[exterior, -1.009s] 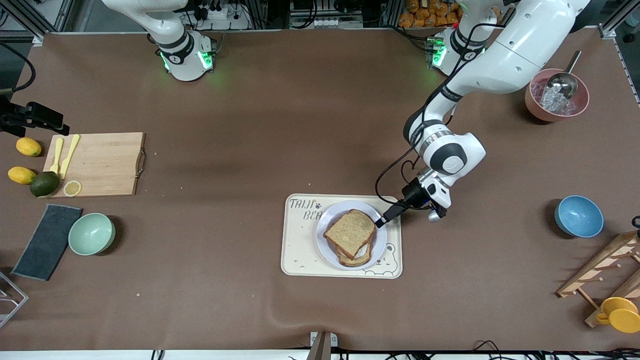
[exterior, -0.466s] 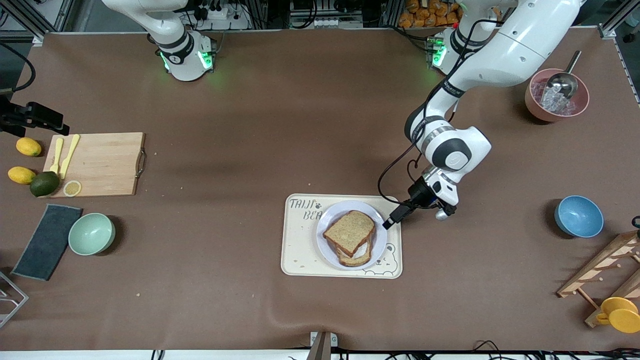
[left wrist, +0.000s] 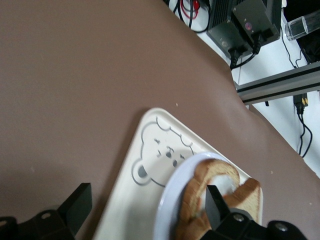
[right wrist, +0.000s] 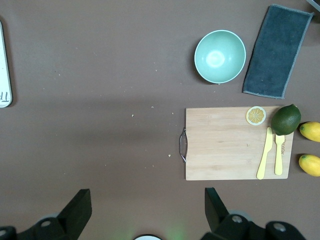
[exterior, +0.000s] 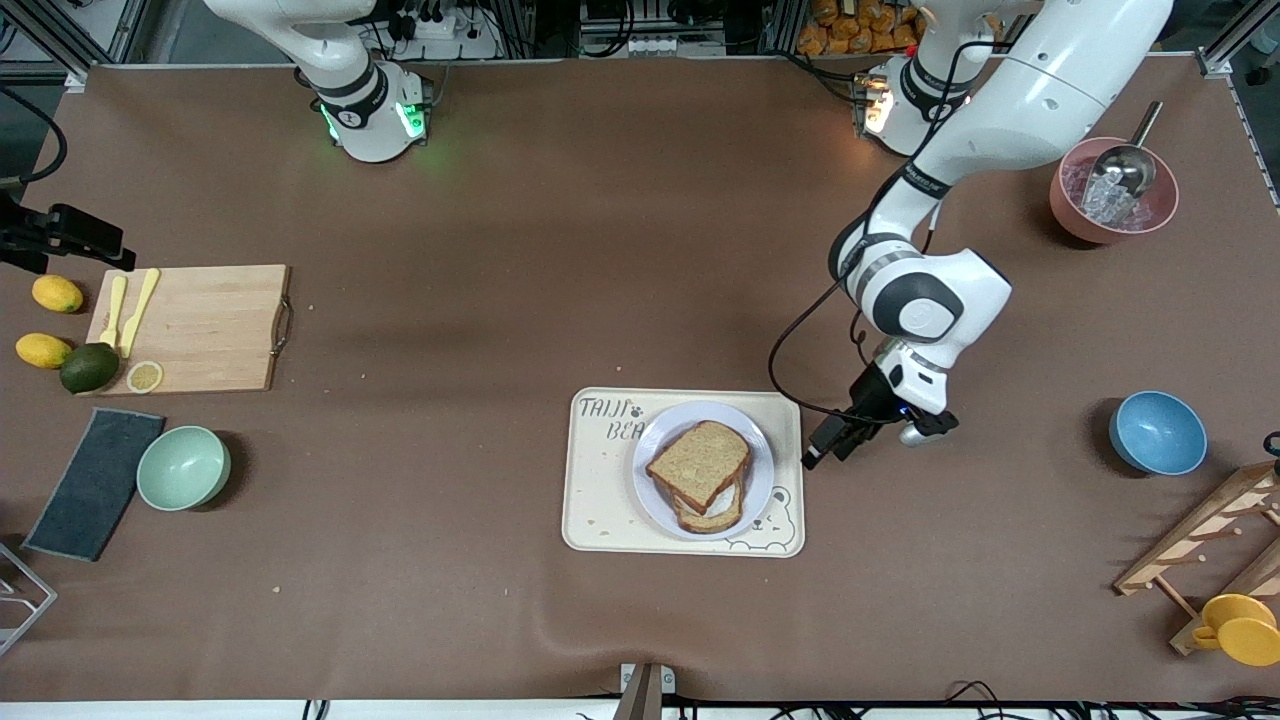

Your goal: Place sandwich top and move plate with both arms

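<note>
Covering the table (exterior: 600, 250) is brown matting; left tool (exterior: 822, 450) beside the bear tray (exterior: 590, 500) spread, right tool (right wrist: 145, 212) spread.

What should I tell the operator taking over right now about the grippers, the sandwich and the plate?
Left gripper: open, empty, over the table beside the bear tray at the left arm's end.
Right gripper: open, empty, up over the table near the cutting board; the right arm waits.
Sandwich top: lies on the egg slice, stacked on the plate.
Plate: sits on the bear tray, held by neither gripper.
Done: top slice placed.
Left: nothing more with the plate.
</note>
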{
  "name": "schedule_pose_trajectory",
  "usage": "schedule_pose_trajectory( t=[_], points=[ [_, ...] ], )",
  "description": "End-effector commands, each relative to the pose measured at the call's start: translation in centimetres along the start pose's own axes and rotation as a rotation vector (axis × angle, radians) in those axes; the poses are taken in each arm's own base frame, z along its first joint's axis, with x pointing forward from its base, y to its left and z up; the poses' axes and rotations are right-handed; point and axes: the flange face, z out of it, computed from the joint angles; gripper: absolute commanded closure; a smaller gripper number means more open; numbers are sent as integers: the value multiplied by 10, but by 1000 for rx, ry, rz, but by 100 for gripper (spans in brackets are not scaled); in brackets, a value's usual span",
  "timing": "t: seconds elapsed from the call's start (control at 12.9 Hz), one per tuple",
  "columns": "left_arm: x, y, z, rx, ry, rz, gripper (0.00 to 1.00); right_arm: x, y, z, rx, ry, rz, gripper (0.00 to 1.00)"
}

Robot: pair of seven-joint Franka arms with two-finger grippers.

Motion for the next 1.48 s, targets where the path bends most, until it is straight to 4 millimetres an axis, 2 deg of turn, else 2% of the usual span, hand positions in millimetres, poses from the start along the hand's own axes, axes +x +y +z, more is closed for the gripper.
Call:
schedule_pose_trajectory(
  t=[0.0,0.23,0.31,0.47,0.62,0.78,0.93,1.4],
  points=[
    [29,-10,-13,38,38,117,0,-1,2,0,3,1,10,0],
    [64,-37,-22,105,62,274,0,-1,2,0,3,3,8,0],
    [84,-57,-34,127,72,305,0,0,2,1,3,1,10,0],
    [99,-64,-43,134,78,353,0,-1,2,1,4,-2,8,0],
    [110,-65,-55,97,60,371,0,-1,2,1,4,0,8,0],
    [125,-63,-78,88,49,425,0,-1,4,1,4,-2,11,0],
    [130,-66,-96,93,16,467,0,-1,5,1,4,0,13,0],
    [136,-44,-143,81,-93,470,0,1,6,5,6,-9,14,0]
  ],
)
